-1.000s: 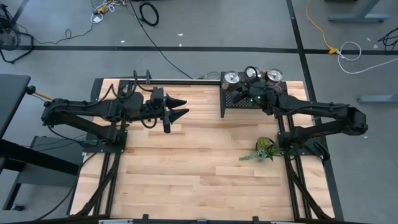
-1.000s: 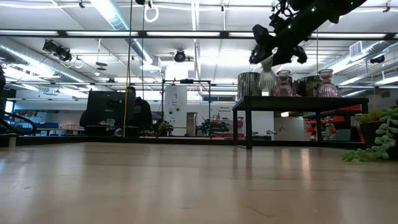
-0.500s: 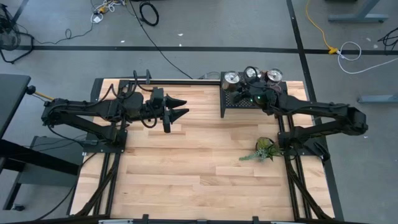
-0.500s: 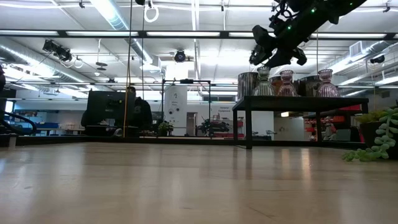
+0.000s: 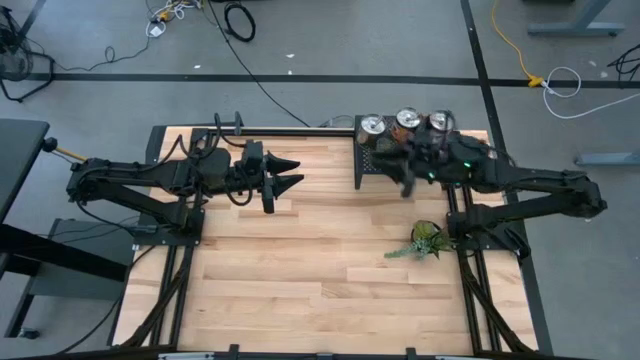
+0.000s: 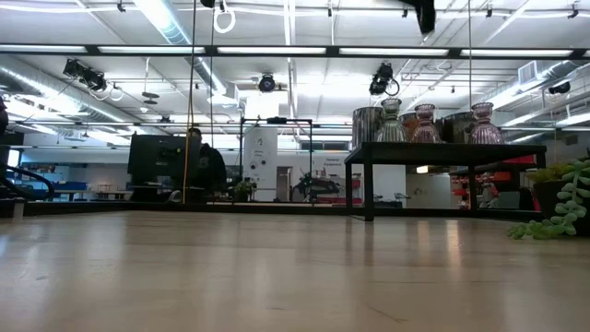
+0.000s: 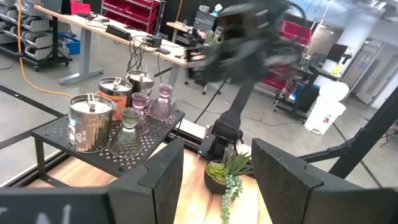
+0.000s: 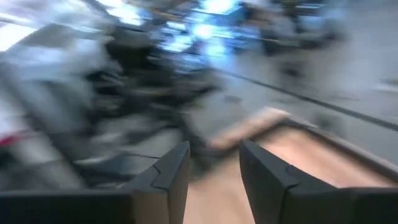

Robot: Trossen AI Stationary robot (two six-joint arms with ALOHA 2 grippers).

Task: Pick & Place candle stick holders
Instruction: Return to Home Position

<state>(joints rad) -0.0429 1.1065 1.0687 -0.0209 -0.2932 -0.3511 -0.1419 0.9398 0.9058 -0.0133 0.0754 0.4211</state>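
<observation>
Left claw (image 5: 288,174) held above the far-left part of the desk (image 5: 300,270), aimed toward the rack (image 5: 361,170); fingers (image 7: 163,177) spread apart, nothing between them.

Rack standing at the desk's far edge, right of centre: a black mesh shelf on legs. All six holders upright on its top. Three silver holders (image 5: 408,119) lined along the rack's far side, bright discs from above. In the left wrist view, green holder (image 7: 127,134) and two pink holders (image 7: 163,102) forming a second row just beside the silver ones, on the side nearer the desk's middle; green at one end, both pinks following in line. From desk height, same set ranged along the shelf top: silver holders (image 6: 367,124), green holder (image 6: 392,120), pink holders (image 6: 425,122).

Right claw (image 5: 408,172) up over the rack's near side, clear of the holders, hiding the glass row from overhead; fingers (image 8: 168,177) parted, gripping nothing.

Plant (image 5: 428,240) lying on the desk by the right arm's base, nearer the front than the rack and apart from it.
</observation>
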